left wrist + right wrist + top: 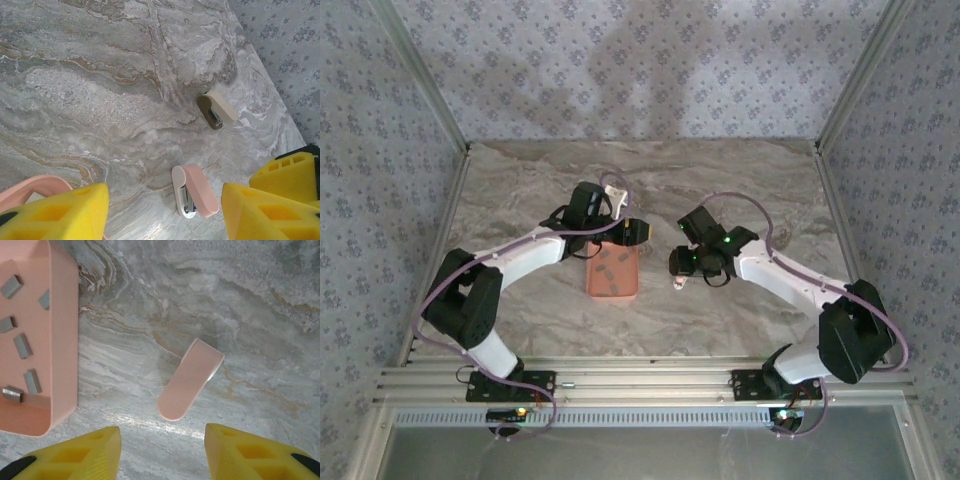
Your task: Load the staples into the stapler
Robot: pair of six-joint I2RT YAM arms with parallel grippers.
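Marble-pattern desk, with a salmon-pink tray near the middle, between the two arms.

Inside the tray, on its floor: the staples. About six short dull-grey strips, loose, scattered at odd angles, lying flat and apart from one another, all within the tray wall.

Right of the tray, near but not touching: pink mini stapler, lying on the desk with its rounded end toward the right hand's fingertips. From the left wrist, the same stapler as a pink top over a white base, with bright metal at one end.

Farther from the tray than the pink one: tan mini stapler, also lying on the desk, apart from the pink stapler.

Right hand: right of the tray, above the desk by the pink mini stapler. Yellow fingers spread wide, holding nothing. Stapler just beyond the tips, not between them.

Left hand: at the tray's far right corner as seen from above. Yellow fingers wide apart, holding nothing. Rounded tray corner beside one finger in the wrist view, and the pink stapler down on the desk, seen through the gap.
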